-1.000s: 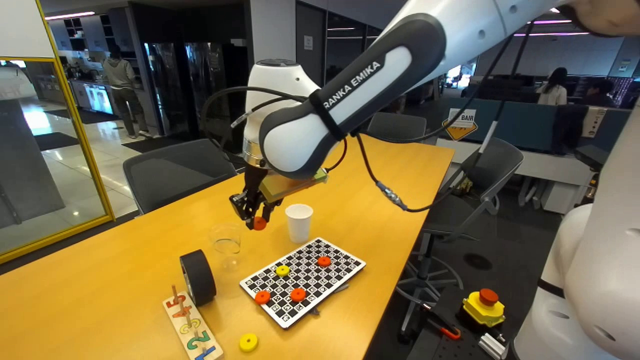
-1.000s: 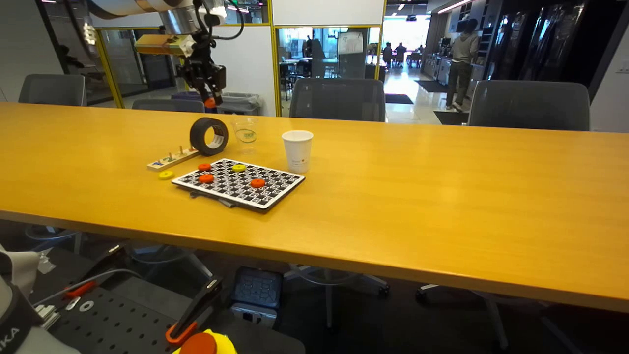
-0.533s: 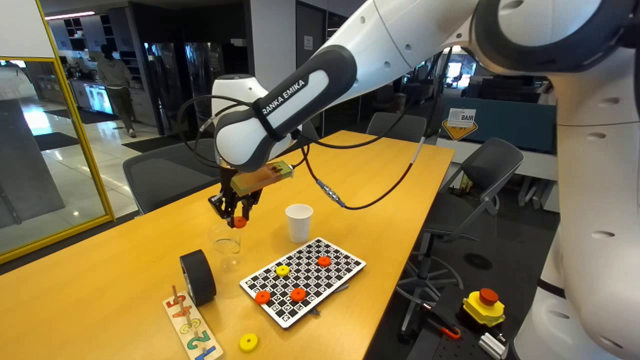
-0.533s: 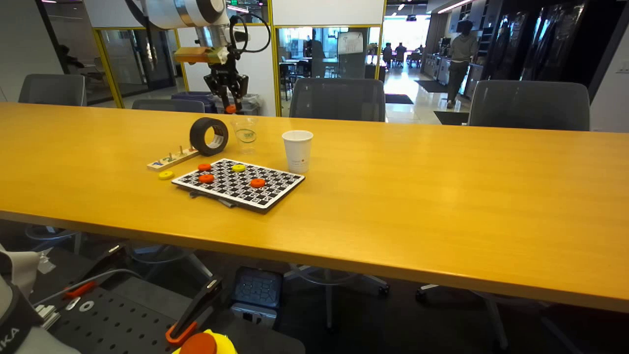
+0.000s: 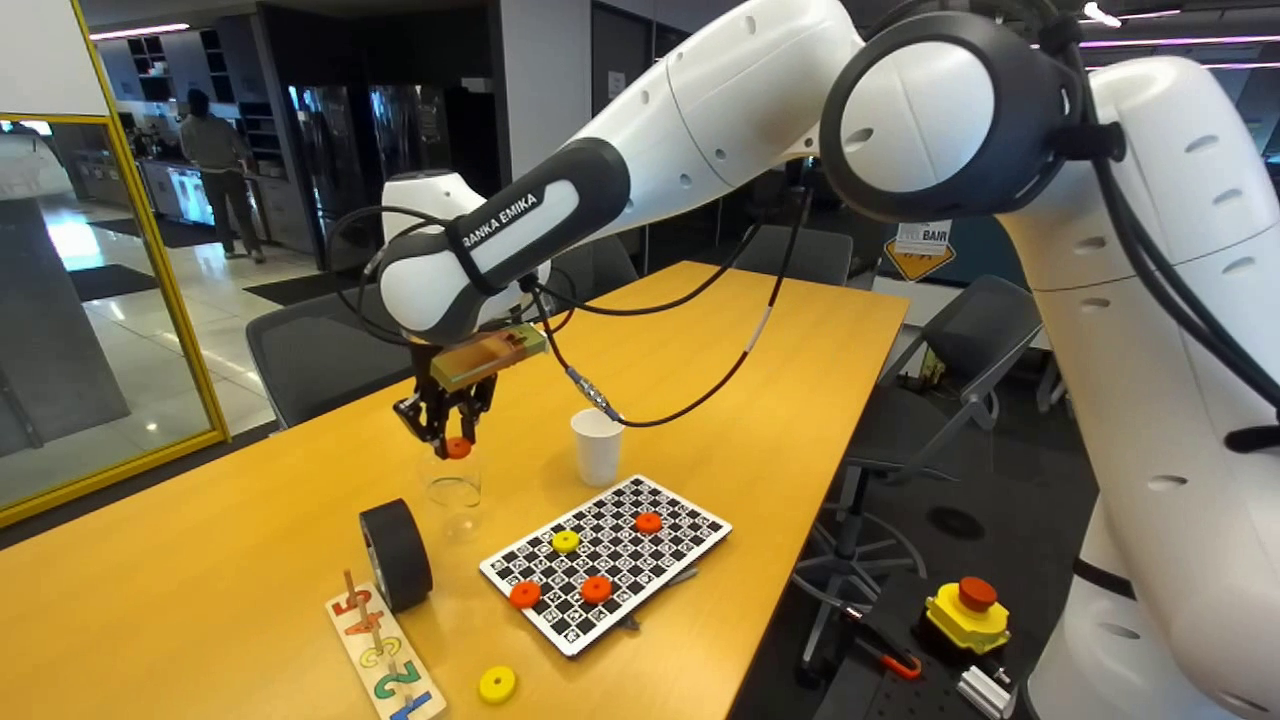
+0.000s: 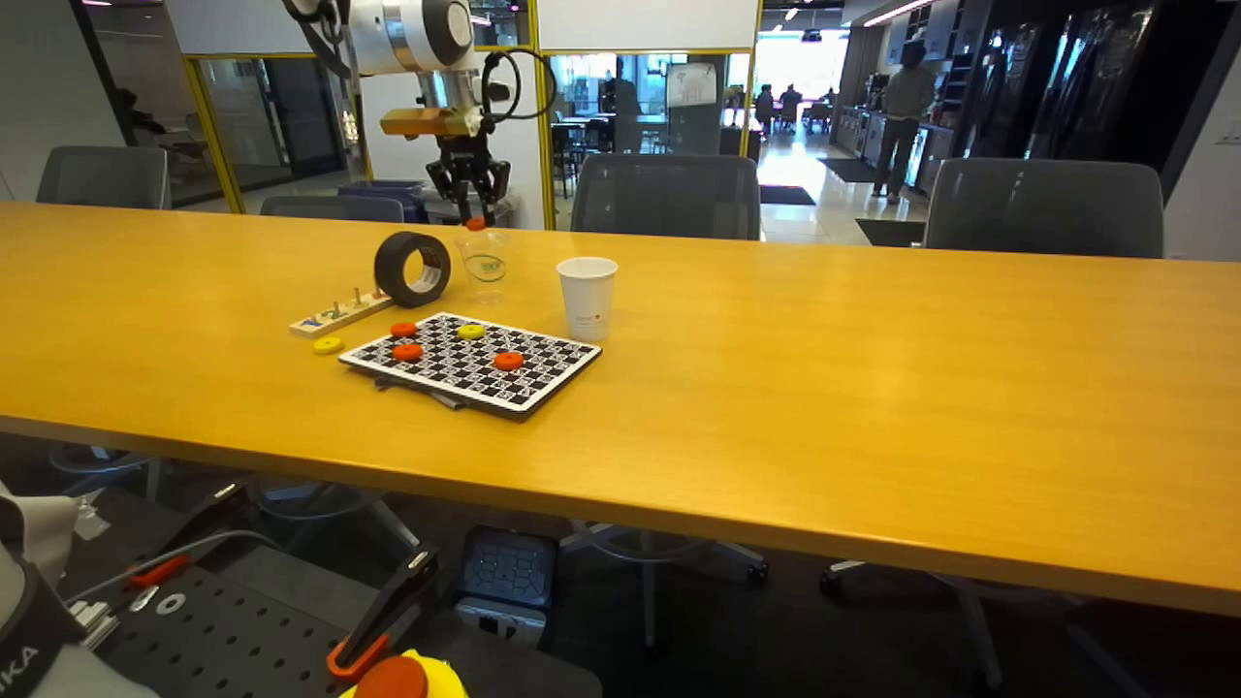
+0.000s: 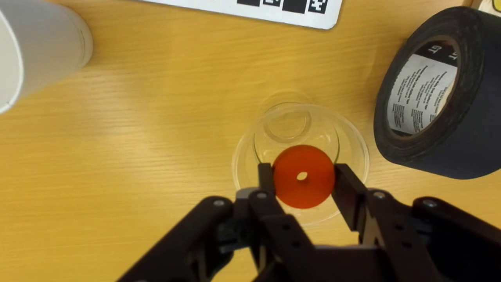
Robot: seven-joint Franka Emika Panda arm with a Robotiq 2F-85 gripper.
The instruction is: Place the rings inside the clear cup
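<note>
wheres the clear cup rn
In the wrist view, the clear cup is right of picture centre, between the white cup at left and the tape roll at right, partly behind the orange-red ring the gripper holds.

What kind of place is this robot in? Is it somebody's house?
It looks more like an office or robot lab, though I can't be sure. There's a long yellowish table, grey chairs along it, and a white robot arm stretched over it.
</note>
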